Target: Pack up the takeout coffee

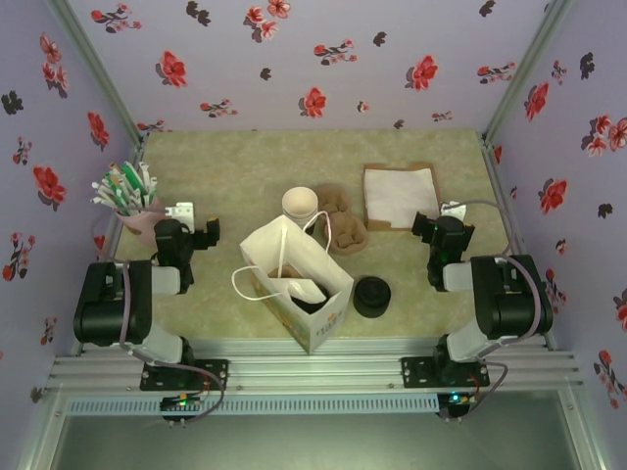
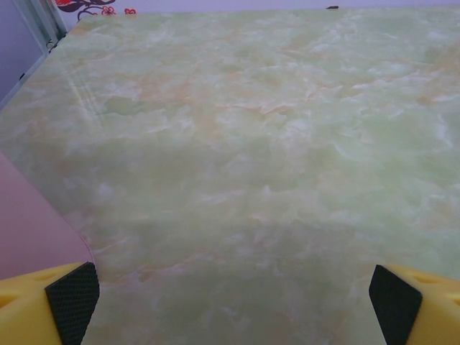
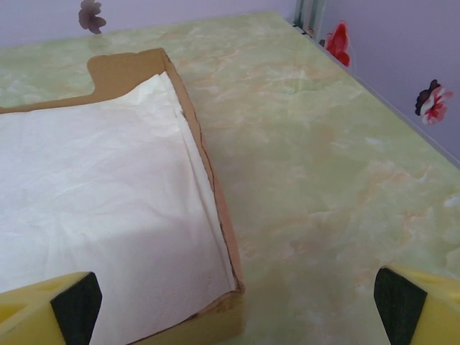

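Here, the left gripper (image 2: 230, 316) and right gripper (image 3: 233, 316) stand wide open and empty, while the coffee (image 1: 313, 305) seems to sit inside the bag (image 1: 331, 315). Light and crushable, it wants a gentle hold around its wall.

Green marbled desk (image 1: 235, 166): pink pot (image 1: 137, 220) far left, white bag (image 1: 294, 274) near centre, cups (image 1: 300, 204) and brown carriers (image 1: 343, 230) behind it, napkin tray (image 3: 122, 72) far right, black lids (image 1: 371, 296) right of the bag.

White napkins (image 1: 400, 194) lie in a cardboard tray (image 3: 126, 68), near a stack of black lids (image 1: 372, 296).
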